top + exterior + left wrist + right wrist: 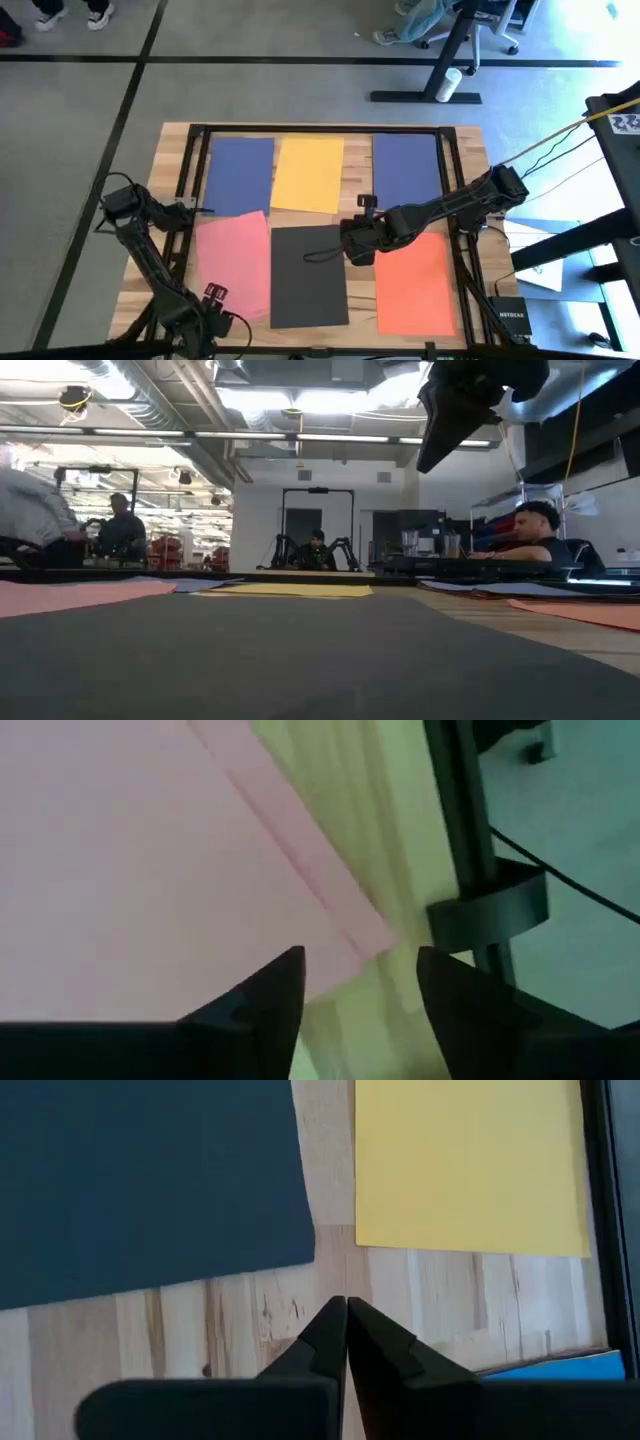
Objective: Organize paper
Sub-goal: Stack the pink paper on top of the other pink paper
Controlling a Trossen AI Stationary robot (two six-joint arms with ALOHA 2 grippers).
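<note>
Right gripper (346, 1312): fingers pressed together on nothing, hovering over bare wood between black sheet (308, 275) and yellow sheet (309, 173).
Left gripper (360, 982): fingers parted, hanging over near corner of pink sheet (233, 262).
Paper: six matte rectangles lying flat on wooden table (168, 165); two blue (240, 172) (405, 167) flanking yellow at far row, pink, black, orange (415, 283) lying nearer.

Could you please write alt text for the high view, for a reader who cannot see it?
Six matte construction paper sheets lie in two rows on a wooden table: blue, yellow, blue; then pink, dark grey, orange. The right gripper hovers at centre.
</note>
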